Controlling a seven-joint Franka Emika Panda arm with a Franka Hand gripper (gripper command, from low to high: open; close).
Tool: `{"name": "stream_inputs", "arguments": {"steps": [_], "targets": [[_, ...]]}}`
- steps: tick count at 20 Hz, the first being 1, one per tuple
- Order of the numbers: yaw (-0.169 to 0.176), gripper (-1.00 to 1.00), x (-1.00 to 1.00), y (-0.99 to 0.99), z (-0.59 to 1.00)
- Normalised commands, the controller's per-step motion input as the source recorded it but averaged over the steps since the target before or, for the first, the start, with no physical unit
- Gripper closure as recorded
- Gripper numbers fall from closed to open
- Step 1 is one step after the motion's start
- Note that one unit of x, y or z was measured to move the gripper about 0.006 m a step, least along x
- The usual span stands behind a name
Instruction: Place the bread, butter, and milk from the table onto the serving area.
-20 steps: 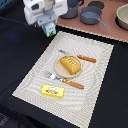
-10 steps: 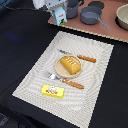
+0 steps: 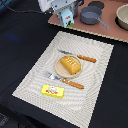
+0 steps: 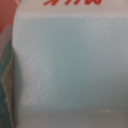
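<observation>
A pinkish-brown board [image 3: 107,31] lies flat, seen from above under even light. A dark grey pan [image 3: 91,15] sits on the board, with a pale bowl [image 3: 122,16] beside it at the board's far edge.

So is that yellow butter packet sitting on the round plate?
No, the butter lies flat on the striped placemat, apart from the plate, which holds the bread.

The bread [image 3: 70,65], a golden ridged loaf, is set on the round plate of the striped serving area [image 3: 97,95]. The yellow butter [image 3: 53,90] lies flat on the mat. The white milk [image 3: 67,17] is seen upright above the black table [image 3: 20,45].
</observation>
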Motion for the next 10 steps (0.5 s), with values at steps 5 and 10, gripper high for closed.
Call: {"name": "stream_inputs", "arguments": {"steps": [5,10], "targets": [[-0.054,1.0,0.97,0.0,0.13],[-0.055,1.0,0.97,0.0,0.08]]}}
